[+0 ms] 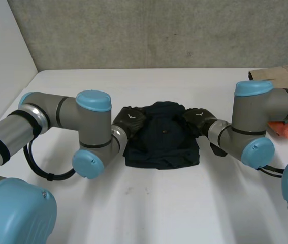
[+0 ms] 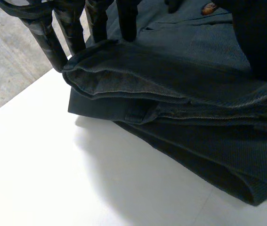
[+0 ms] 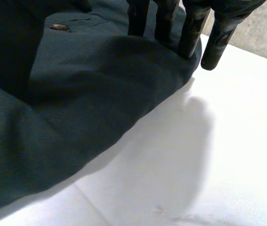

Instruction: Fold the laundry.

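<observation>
A white table takes the robot's two grey, blue-capped arms, the left arm reaching in from one side and the right arm from the other. Between them, at the middle of the table, lies the dark navy garment, folded into a squat packet with its near edge squared off. The left wrist view shows several layers of fine-ribbed cloth stacked at the packet's edge. A small brown button sits on its top face.

The black left hand lies on the garment's left edge. Its fingers are straight and spread, their tips touching the top fold, and the outermost one stands just past the cloth's edge over the table. The hand grips nothing.

The right hand mirrors it on the right edge. Its fingers are likewise straight and apart, pressing down on the rounded fold. The outermost finger hangs just beyond the cloth, above the tabletop.

Each hand carries a small white mark on its back, too small to read.

Off to the right, partly behind the right arm, an orange item lies on the table. Farther back on that side, a beige cloth rests near the far edge. Its only marking is a dark speck that cannot be made out. A grey wall closes the scene behind the table.
</observation>
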You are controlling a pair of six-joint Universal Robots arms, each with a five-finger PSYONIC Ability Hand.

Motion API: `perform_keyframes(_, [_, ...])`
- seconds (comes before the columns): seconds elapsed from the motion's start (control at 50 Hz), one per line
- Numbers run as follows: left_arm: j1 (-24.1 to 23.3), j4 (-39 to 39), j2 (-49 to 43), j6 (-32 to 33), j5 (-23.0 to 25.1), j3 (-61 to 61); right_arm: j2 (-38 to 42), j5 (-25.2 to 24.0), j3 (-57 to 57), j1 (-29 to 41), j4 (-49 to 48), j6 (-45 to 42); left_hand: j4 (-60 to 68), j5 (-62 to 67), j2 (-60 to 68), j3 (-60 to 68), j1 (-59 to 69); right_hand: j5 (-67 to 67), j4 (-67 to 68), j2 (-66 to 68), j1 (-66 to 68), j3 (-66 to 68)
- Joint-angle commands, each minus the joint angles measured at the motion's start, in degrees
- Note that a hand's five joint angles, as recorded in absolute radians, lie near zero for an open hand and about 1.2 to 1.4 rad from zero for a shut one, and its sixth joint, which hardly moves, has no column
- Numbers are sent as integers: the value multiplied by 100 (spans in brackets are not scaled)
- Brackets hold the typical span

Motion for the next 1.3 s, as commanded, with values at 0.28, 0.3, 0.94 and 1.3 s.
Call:
perform_keyframes(0.28, [-26,689,2817,-425,747,-1460,-3062,698,2883,49,-2168,-221,-120,-210,-102,-137,-53,-371,-327,-258,-35,-142])
perform_keyframes(0.3, [-17,681,3124,-530,1149,-1687,-3159,768,3067,49,-2221,-264,-70,-160,-52,-87,-3,-371,-327,-258,-35,-142])
perform_keyframes(0.94, [431,593,4735,-1673,3350,-3007,-1719,1137,4652,1235,-5270,-1442,-86,-177,-69,-104,-19,-371,-327,-258,-35,-142])
perform_keyframes(1.3, [449,602,4709,-1647,3368,-3078,-1138,1234,3571,1227,-4772,-1768,-86,-177,-69,-104,-19,1067,1111,1180,1403,1296])
